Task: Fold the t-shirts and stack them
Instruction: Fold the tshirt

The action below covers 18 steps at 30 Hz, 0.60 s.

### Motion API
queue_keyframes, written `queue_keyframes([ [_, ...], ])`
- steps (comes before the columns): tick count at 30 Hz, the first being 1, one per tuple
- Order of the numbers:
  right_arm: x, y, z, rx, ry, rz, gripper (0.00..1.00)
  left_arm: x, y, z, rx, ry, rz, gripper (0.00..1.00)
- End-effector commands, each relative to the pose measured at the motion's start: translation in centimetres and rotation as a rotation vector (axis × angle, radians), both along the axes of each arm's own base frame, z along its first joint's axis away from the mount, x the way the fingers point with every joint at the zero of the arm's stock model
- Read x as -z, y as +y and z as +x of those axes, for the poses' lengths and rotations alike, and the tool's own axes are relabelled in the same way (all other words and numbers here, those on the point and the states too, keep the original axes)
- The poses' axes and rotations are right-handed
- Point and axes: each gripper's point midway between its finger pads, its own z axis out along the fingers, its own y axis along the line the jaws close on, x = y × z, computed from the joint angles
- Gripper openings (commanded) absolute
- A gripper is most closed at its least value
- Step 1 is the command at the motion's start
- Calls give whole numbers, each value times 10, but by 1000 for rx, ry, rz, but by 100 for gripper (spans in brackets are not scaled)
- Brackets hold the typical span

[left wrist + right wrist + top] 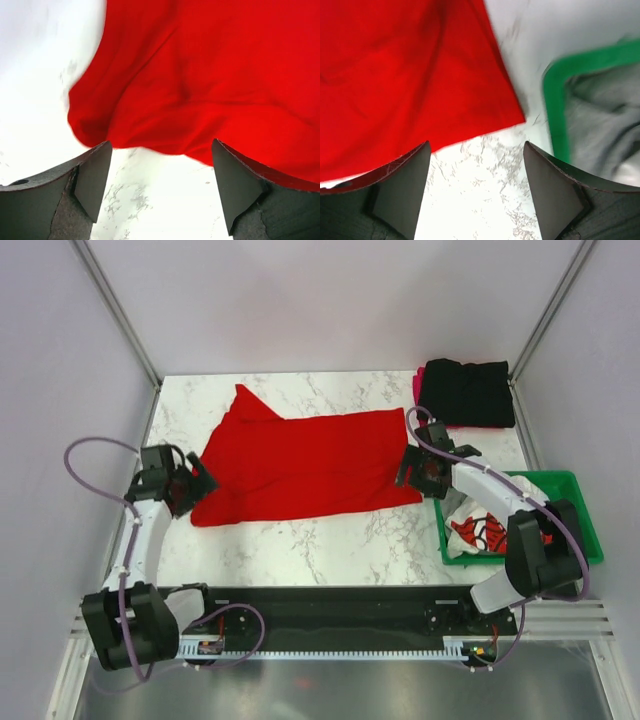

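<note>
Nearest you on the right, a white t-shirt point(480, 532) with a red print sits in the green crate point(593, 530). Both arms reach forward low over the counter point(320, 540). Your left arm point(145, 530) is at the near left corner of the spread red t-shirt point(300, 465) and your right arm point(490, 490) is at its near right corner. Both sets of jaws are parted and empty. A folded black t-shirt point(465, 392) lies at the far right corner.

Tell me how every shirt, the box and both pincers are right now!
red t-shirt: spread on the table, not held
black t-shirt: folded, lying on the pink t-shirt
white t-shirt: crumpled inside the green crate
left pincer: open, empty
right pincer: open, empty
</note>
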Motion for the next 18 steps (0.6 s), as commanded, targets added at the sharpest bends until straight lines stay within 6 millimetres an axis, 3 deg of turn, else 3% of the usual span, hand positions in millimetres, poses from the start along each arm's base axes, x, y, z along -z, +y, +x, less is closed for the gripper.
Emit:
queue_keyframes([
  [1, 24, 28, -12, -20, 30, 113, 81, 41, -16, -11, -69, 3, -181, 87],
  [4, 34, 42, -13, -33, 42, 181, 79, 51, -18, -17, -101, 9, -206, 86],
  [6, 42, 39, -10, -2, 57, 162, 79, 52, -11, -18, -151, 4, -188, 86],
  [14, 56, -16, -9, 208, 23, -41, 73, 77, 26, -46, -424, 30, -101, 91],
  [18, 65, -16, -4, 210, 32, -53, 68, 92, 23, -44, -455, -8, -143, 89],
])
